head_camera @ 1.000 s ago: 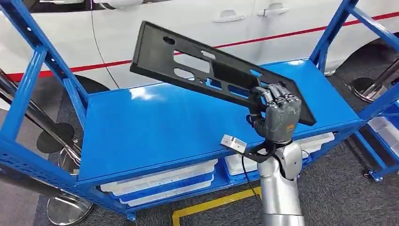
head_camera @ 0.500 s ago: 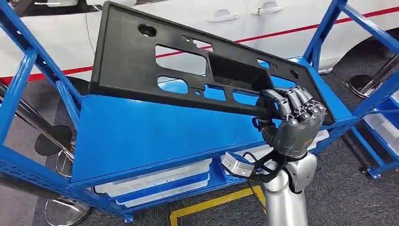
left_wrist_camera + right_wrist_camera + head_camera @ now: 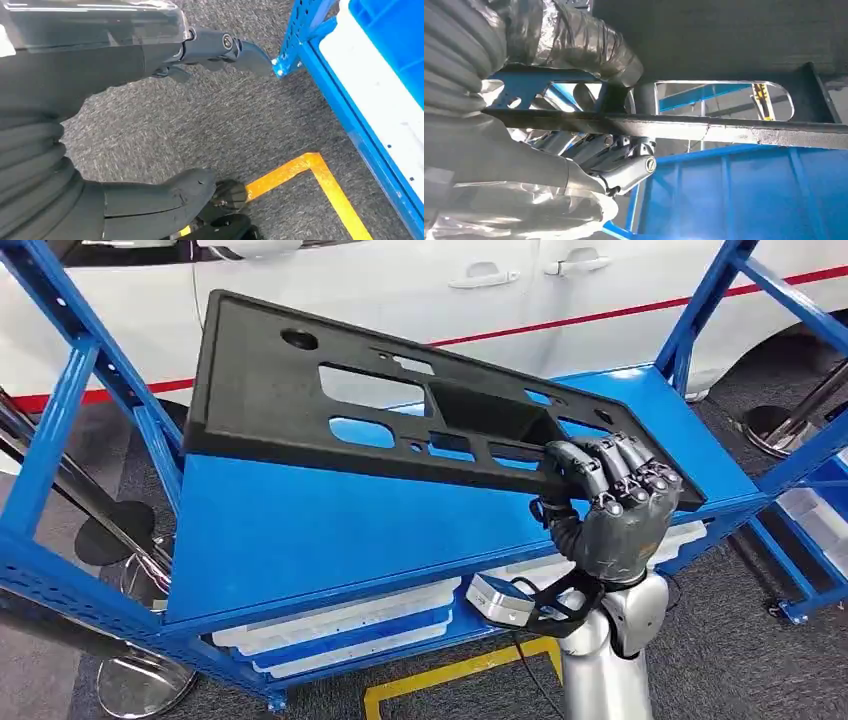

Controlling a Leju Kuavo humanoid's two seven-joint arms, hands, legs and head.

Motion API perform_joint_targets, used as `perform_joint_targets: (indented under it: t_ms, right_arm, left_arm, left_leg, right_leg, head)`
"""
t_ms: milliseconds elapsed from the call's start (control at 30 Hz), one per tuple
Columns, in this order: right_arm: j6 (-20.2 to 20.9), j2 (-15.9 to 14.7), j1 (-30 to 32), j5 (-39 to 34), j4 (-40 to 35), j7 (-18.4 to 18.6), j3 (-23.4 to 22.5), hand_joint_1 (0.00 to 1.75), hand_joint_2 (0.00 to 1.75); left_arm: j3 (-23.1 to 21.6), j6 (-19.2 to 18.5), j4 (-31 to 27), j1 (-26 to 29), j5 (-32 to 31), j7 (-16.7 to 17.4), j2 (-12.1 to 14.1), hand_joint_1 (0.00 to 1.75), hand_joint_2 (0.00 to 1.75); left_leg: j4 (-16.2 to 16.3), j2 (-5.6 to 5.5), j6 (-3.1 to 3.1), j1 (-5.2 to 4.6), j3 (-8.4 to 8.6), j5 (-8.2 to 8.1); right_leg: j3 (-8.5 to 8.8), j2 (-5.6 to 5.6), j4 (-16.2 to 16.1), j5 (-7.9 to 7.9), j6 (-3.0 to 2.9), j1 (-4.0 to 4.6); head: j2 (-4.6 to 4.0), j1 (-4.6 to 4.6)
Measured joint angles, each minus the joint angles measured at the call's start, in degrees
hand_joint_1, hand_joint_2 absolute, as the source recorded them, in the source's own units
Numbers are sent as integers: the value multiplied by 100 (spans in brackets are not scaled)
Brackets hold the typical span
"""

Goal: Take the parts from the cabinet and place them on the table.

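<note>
The right hand [image 3: 612,508] grips a large black plastic panel [image 3: 300,400] by its near right edge, fingers [image 3: 625,465] curled over the top face and thumb beneath, at about four o'clock in the head view. In the right wrist view the same hand [image 3: 589,135] clamps the panel's thin edge [image 3: 734,131], fingers on one side and thumb on the other. The panel is held clear above the top shelf [image 3: 330,530] of the blue cabinet [image 3: 60,440], tilted, its far left corner highest at about ten o'clock and its right end lowest by the hand. It has several cut-out slots, a round hole near its upper left corner, and a recessed pocket near its middle. White trays [image 3: 340,625] lie on the lower shelf at six o'clock. A white car with a red stripe [image 3: 600,310] stands behind the cabinet at twelve o'clock. The left hand [image 3: 150,200] hangs over grey carpet and a yellow floor line [image 3: 320,185]; it appears to hold nothing, fingers apart, though the view is partial.
</note>
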Motion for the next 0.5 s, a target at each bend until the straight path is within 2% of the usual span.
perform_joint_targets:
  t_ms: [33, 67, 267, 300, 333, 367, 400, 433, 500]
  right_arm:
    - [0, 0, 3, 2, 0, 0, 13, 175, 175]
    - [2, 0, 15, 15, 0, 0, 29, 175, 175]
    - [0, 0, 15, 15, 0, 0, 37, 175, 175]
    - [2, 0, 19, 22, 0, 0, 51, 175, 175]
    - [2, 2, 19, 37, 0, 0, 89, 175, 175]
    - [2, 2, 18, 46, 0, 0, 114, 175, 175]
    - [2, 2, 22, 7, 2, 0, 144, 175, 175]
    - [2, -2, 33, -221, 9, 0, 232, 175, 175]
    - [2, -2, 29, -260, 4, 0, 276, 175, 175]
  left_arm:
    - [15, 0, 0, 2, 9, 9, 0, 0, 175]
    - [26, 2, 2, 3, 18, 15, 0, 0, 175]
    - [31, 2, 0, 4, 20, 20, 0, 0, 175]
    - [37, 5, 2, 2, 22, 22, -7, 0, 175]
    - [48, 5, 0, -10, 48, 59, -11, 0, 175]
    - [63, 5, 0, -13, 61, 76, -11, 0, 175]
    - [76, 2, 0, -16, 57, 133, -17, 0, 175]
    - [79, -26, 2, 7, 33, 350, -50, 0, 175]
    - [79, -46, 2, -4, 35, 385, -68, 0, 175]
  left_leg:
    - [-12, -1, -14, 11, -7, 5]
    - [-11, 0, -23, 21, -3, 6]
    - [-18, 0, -31, 24, -3, 6]
    - [-34, 3, -67, 24, 5, 9]
    - [10, 7, -123, 40, -15, -55]
    - [134, 7, -141, 43, -44, -148]
    - [752, 7, -173, 56, -326, -494]
    - [1616, 7, -195, 76, -800, -649]
    - [773, 7, -168, 79, -419, -143]
  right_leg:
    - [-18, 5, 19, 13, -33, -9]
    - [-27, 10, 17, 12, -39, 4]
    - [-26, 15, 19, 8, -45, 9]
    - [-29, 23, 16, 6, -78, 30]
    - [15, 10, -58, 44, -144, -17]
    - [29, 5, -66, 38, -165, -15]
    - [32, -10, -65, 30, -207, -10]
    - [34, -11, -49, 26, -213, 5]
    - [50, 3, -44, 20, -206, 3]
  head:
    - [0, -7]
    - [0, -2]
    - [0, -2]
    - [0, -4]
    - [0, -4]
    - [0, -2]
    - [0, -4]
    - [0, -4]
    - [0, -7]
